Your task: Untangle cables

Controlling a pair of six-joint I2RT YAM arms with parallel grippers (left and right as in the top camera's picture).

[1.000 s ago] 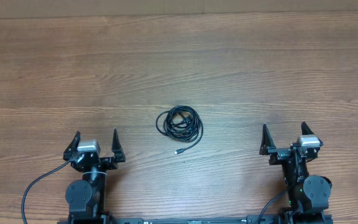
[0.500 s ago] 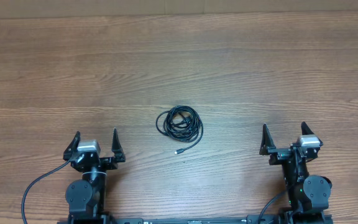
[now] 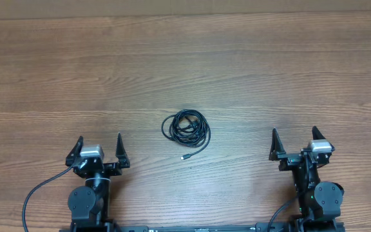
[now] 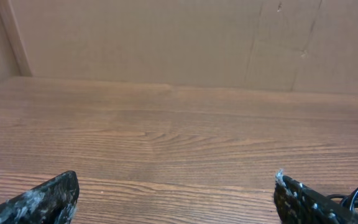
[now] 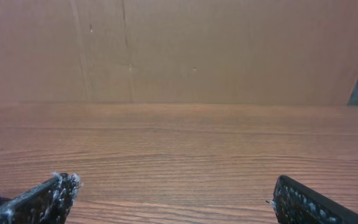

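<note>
Black cables (image 3: 186, 127) sit coiled on the tabletop (image 3: 185, 58), between and ahead of the left fingers (image 3: 121, 149) and right fingers (image 3: 275, 145), both spread wide and empty. Untangling looks unstarted; next, reach in for a loop.

This looks like a robot test station in a lab or workshop, not a home. A wide brown wood-grain desk (image 3: 185, 64) is closed at the back by a plain brown cardboard wall (image 4: 142, 37). At its near edge stand a black left robot arm (image 3: 85, 198) and a black right robot arm (image 3: 321, 196).
</note>
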